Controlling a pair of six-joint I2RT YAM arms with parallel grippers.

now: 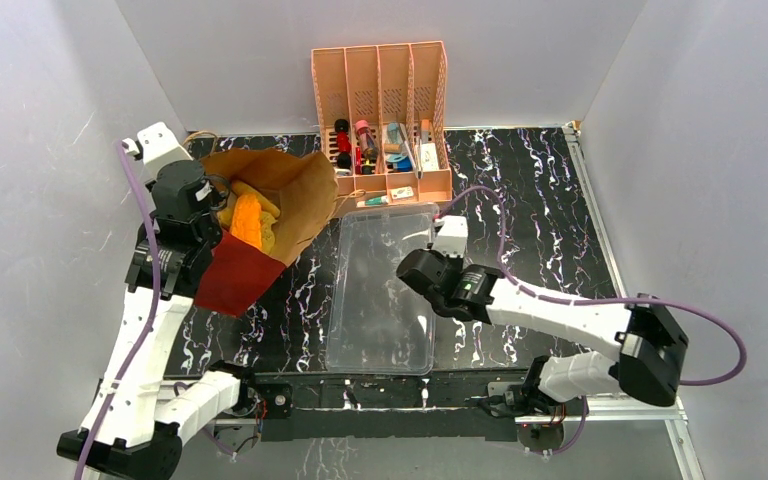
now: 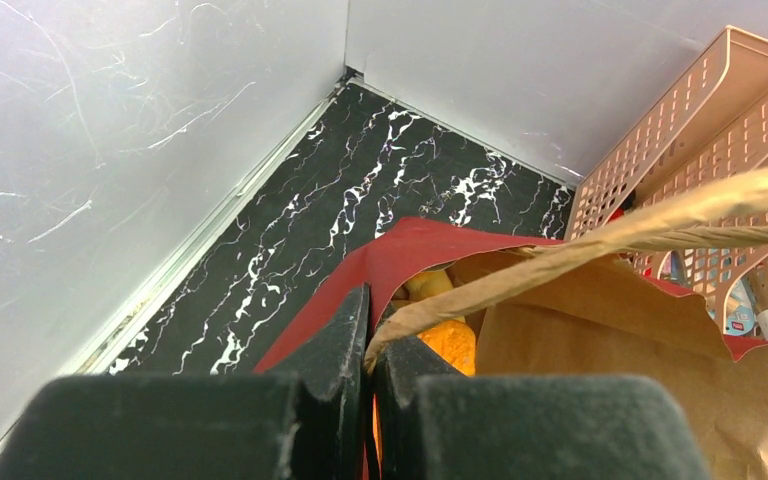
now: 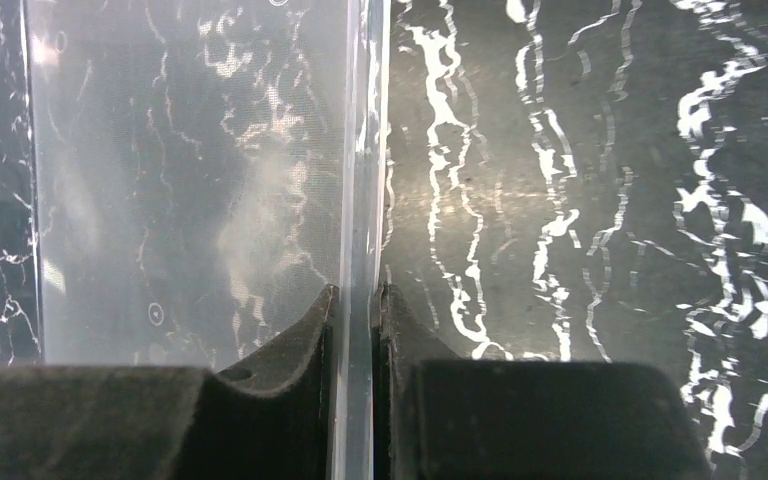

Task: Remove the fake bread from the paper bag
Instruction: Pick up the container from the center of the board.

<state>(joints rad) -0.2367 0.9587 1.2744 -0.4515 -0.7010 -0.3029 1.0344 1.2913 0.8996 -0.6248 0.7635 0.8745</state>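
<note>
**Bread beside the left claw, both claws occupied**

The paper bag [image 1: 300, 195] is seen at the left of the table in the top view, slumped with its mouth gaping. The clear tray [image 1: 385, 320] is laid just to its right. The fake bread [image 1: 247, 220] is found inside the bag's mouth, an orange and yellow cluster whose long axis runs roughly from near to far.

The bread lies just beside the left claw [image 2: 370, 365], on the side towards the tray. It is well apart from the right claw [image 3: 355, 320], with the tray's width between them. The left arm is therefore judged the nearer.

In its wrist view, the left claw is pressed together on the bag's twisted paper handle [image 2: 600, 225], with orange bread glimpsed just behind its fingers [image 2: 345, 330]. The right claw is pinched on the tray's upright right rim, one finger on either side of the wall. Neither claw is free, so a release is judged necessary before any bread can be gripped.
</note>
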